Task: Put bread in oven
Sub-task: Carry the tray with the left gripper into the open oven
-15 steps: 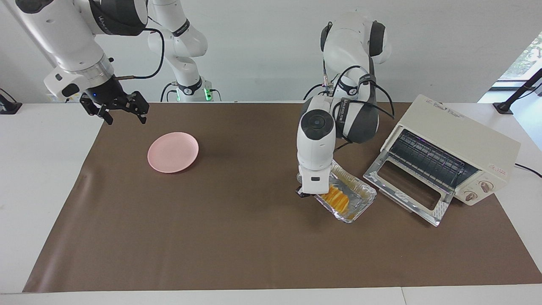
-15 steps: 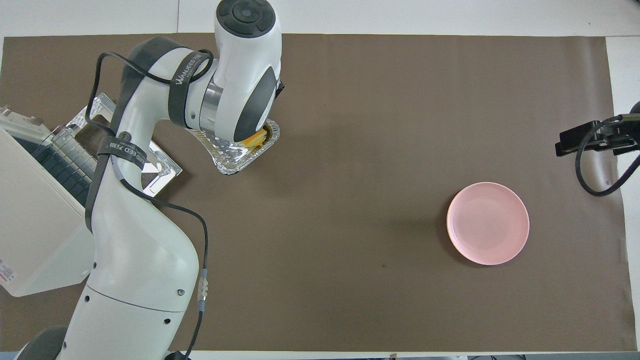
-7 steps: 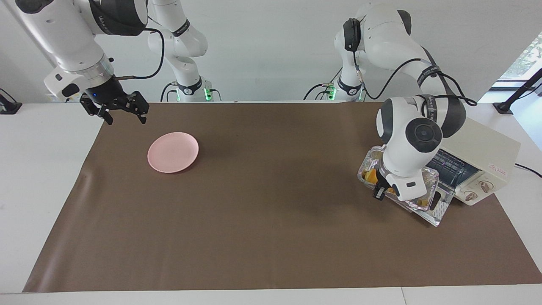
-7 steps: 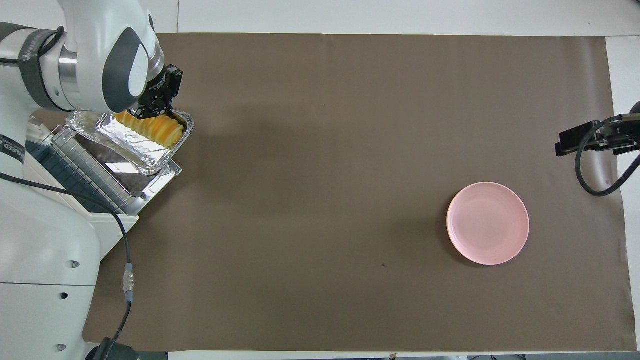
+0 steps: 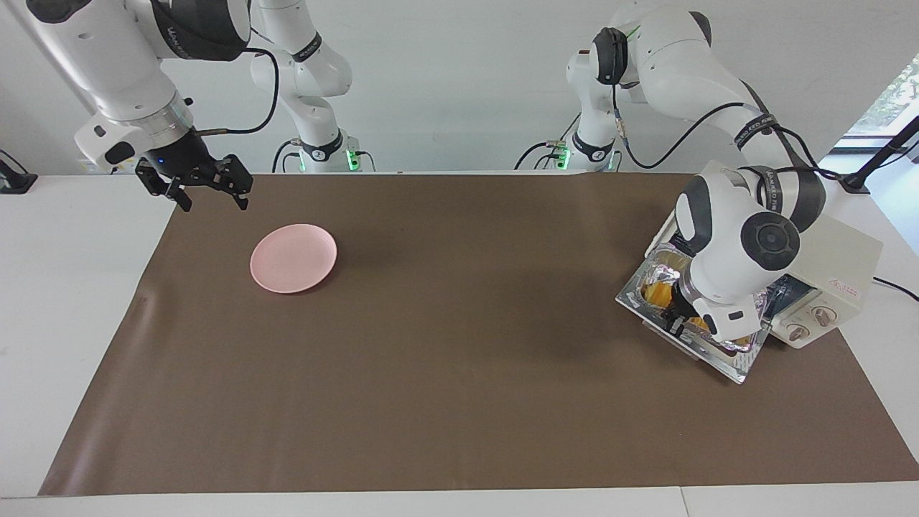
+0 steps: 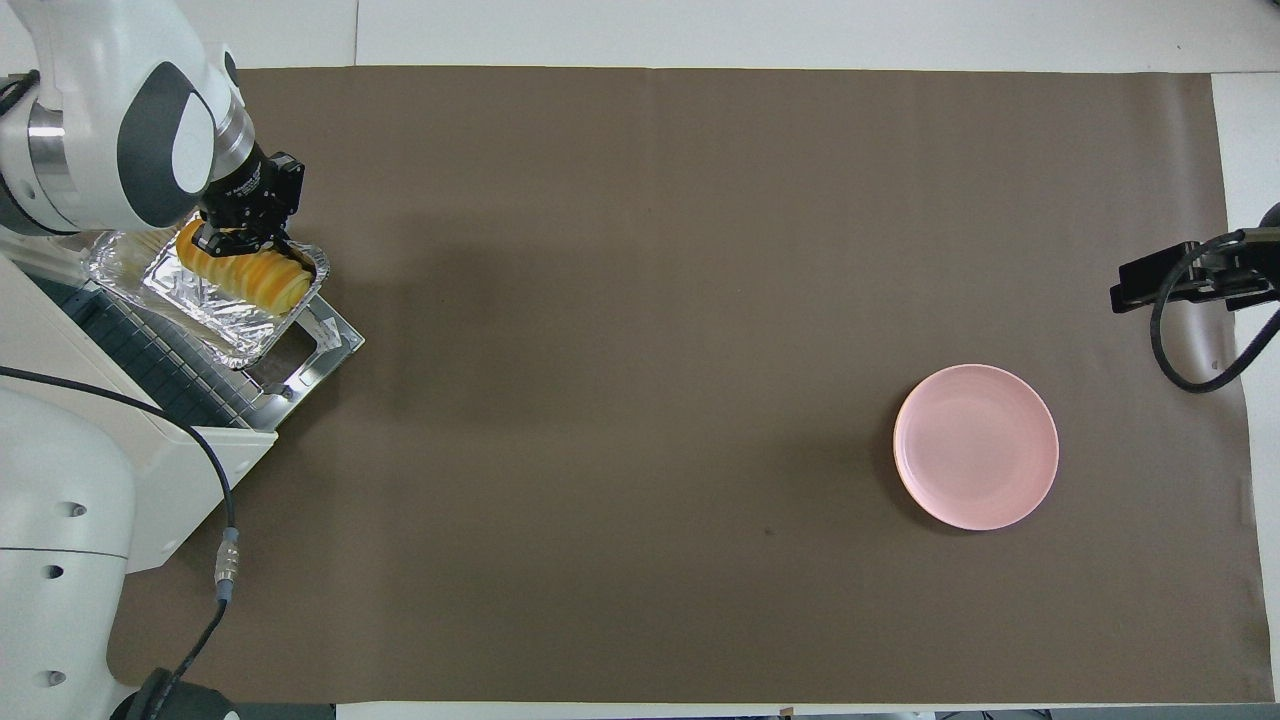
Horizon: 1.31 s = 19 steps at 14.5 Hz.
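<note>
The yellow-orange ridged bread (image 6: 245, 275) (image 5: 655, 293) lies in a silver foil tray (image 6: 190, 300) (image 5: 664, 271). My left gripper (image 6: 235, 240) (image 5: 675, 319) is shut on the tray's rim. It holds the tray over the oven's dropped door (image 6: 320, 345) (image 5: 732, 362), at the mouth of the cream-white oven (image 5: 826, 251) (image 6: 80, 440). The left arm hides much of the tray in the facing view. I cannot tell whether the tray touches the door or rack. My right gripper (image 5: 208, 197) (image 6: 1130, 290) waits open above the brown mat's edge at the right arm's end.
A round pink plate (image 5: 293, 257) (image 6: 975, 445) sits on the brown mat (image 5: 445, 359) toward the right arm's end. The oven stands at the left arm's end with its door lowered onto the mat.
My left gripper carried the foil tray with the bread from the mat beside the oven to over the open door, then further toward the oven's mouth. The right arm stayed still.
</note>
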{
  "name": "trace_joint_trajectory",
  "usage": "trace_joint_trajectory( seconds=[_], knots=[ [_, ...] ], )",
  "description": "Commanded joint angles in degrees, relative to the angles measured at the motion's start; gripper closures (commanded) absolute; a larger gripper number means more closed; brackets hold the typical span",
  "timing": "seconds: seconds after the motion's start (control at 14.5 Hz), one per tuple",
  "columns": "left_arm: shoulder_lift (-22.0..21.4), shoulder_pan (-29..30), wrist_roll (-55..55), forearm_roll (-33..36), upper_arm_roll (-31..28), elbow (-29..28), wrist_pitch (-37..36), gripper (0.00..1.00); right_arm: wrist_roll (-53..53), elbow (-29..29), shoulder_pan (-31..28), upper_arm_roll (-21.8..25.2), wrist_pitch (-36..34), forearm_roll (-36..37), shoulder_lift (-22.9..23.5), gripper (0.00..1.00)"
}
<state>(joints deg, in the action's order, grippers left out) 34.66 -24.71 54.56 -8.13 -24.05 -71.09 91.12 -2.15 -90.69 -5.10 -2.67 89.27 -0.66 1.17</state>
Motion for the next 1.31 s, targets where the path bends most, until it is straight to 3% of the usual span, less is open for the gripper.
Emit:
trace_joint_trajectory(
  seconds=[0.0,0.62,0.96,1.24],
  knots=[
    [-2.8,1.7,-2.4,-0.7,0.2,-3.5,0.0,1.00,-1.2,-1.5,-0.9,-0.7,-0.4,0.8,-1.5,0.00],
    [-5.6,3.2,-11.1,3.7,-1.1,-9.0,0.1,1.00,-1.2,-1.5,-0.9,-0.7,-0.4,0.8,-1.5,0.00],
    [-10.8,4.5,-14.6,3.7,-1.6,-16.3,4.3,1.00,-1.2,-1.5,-0.9,-0.7,-0.4,0.8,-1.5,0.00],
    [-13.9,3.9,-14.7,8.0,-1.5,-22.0,9.0,1.00,-1.2,-1.6,-0.8,-0.7,-0.4,0.8,-1.5,0.00]
  ],
)
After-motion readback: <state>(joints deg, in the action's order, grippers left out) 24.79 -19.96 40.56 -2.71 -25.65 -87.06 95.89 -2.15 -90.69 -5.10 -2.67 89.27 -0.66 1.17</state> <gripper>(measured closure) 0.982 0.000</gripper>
